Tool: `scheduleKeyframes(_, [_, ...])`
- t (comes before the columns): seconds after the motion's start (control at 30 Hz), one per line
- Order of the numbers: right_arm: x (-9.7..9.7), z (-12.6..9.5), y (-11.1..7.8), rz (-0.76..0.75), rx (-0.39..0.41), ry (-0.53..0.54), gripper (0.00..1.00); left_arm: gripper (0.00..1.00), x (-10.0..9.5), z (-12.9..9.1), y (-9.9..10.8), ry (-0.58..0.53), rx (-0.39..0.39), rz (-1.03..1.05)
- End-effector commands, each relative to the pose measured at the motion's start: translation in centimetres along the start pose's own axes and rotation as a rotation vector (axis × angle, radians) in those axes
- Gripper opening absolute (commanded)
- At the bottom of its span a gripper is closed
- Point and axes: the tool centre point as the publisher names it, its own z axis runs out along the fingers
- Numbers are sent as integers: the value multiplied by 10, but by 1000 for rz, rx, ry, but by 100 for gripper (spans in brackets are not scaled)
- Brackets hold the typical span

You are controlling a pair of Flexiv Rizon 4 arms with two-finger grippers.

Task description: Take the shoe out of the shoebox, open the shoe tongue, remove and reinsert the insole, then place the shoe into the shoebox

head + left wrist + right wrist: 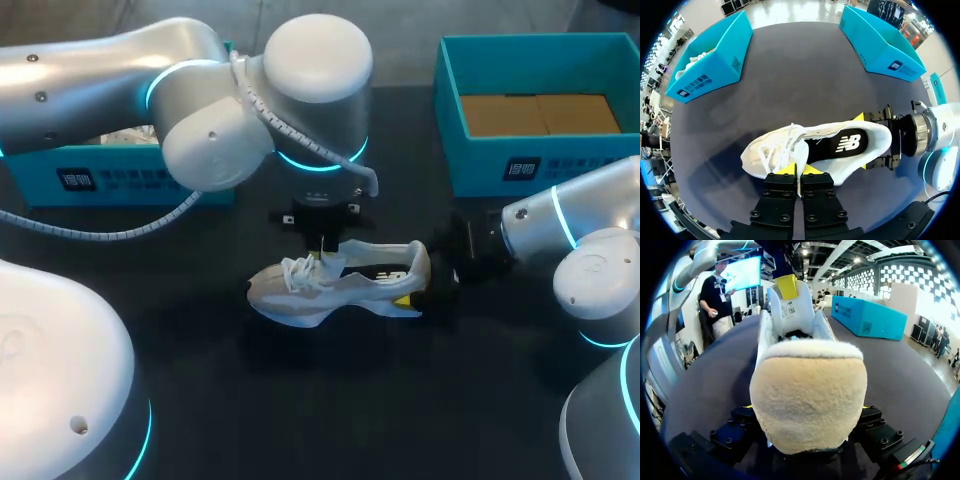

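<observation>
Shoe: white sneaker lies on its sole at the middle of the dark table, outside both boxes.
Insole: black insole inside the shoe.
Tongue: tongue pinched by the closed left gripper.
Right gripper: jaws clamp the heel from both sides.
Shoeboxes: right shoebox and left shoebox stand at the far edge.

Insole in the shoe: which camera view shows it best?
The left wrist view: it looks down into the shoe, showing the black insole almost whole. The head view gives only a dark sliver; in the right wrist view the heel hides nearly all.
</observation>
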Motion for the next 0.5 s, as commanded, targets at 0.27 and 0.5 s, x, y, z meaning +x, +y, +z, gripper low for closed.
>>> scheduleKeyframes(0.27, [0,3,0,1,3,-1,0,0,-33,-7,0,-4,12,-8])
scheduleKeyframes(0.5, [0,3,0,1,3,-1,0,0,-57,-3,5,-27,-8,-36])
